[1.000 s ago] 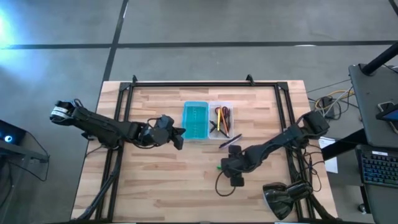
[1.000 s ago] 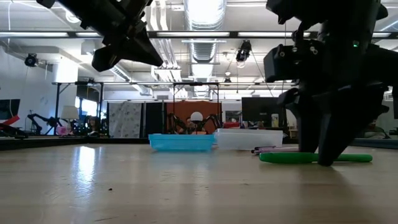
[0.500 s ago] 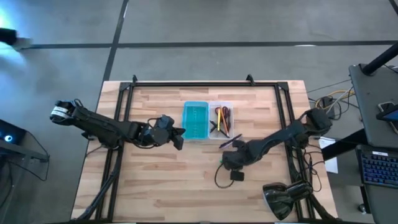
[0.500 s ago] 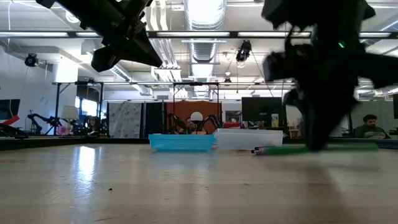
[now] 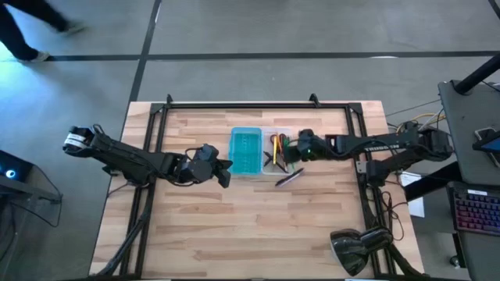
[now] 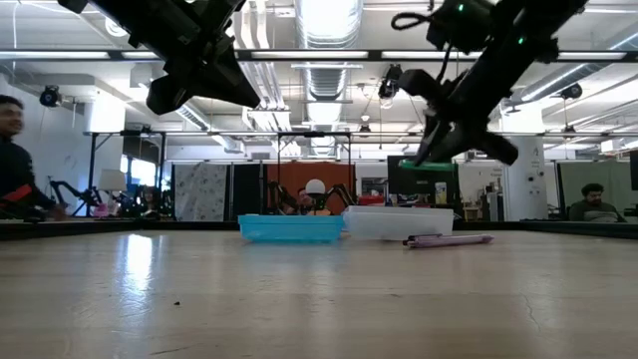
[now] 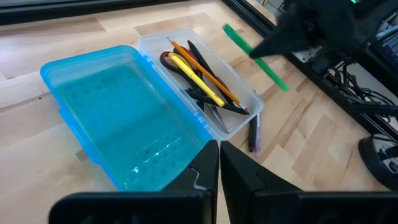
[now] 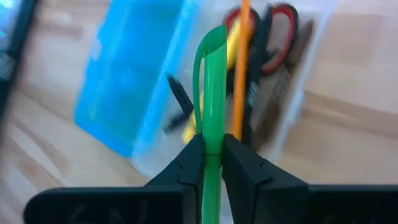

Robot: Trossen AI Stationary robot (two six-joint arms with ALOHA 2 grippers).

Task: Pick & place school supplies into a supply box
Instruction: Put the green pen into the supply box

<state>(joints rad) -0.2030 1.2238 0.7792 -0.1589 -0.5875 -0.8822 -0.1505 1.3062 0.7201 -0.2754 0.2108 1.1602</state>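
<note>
Room: I see a workshop with ceiling lights behind the wooden table (image 5: 234, 226); a person (image 6: 15, 160) stands at the far left of the low view, another sits far right.
Writing: I can read none on any item.
Right gripper (image 5: 299, 145): clenched on the green marker (image 8: 212, 93), up in the air over the clear half of the box.
Marker axis: in my right wrist view it runs straight out from between the fingers, its far end over the box's contents; in the left wrist view it (image 7: 255, 56) hangs slanted above the table beside the box.
Box (image 5: 260, 151): open at table centre, turquoise half (image 7: 112, 106) beside the clear half (image 7: 239, 118).
In the clear half: red-handled scissors (image 8: 283, 18), yellow pencil (image 7: 196, 78), orange pencil (image 7: 202, 71), dark pens.
Purple pen (image 5: 289, 177): on the table just outside the clear half, slanted.
Left gripper (image 5: 226, 170): shut on nothing, hovering beside the turquoise half.
Change: a second ago the marker lay on the table with the right gripper down around it; now I have it lifted and carried to the box.
</note>
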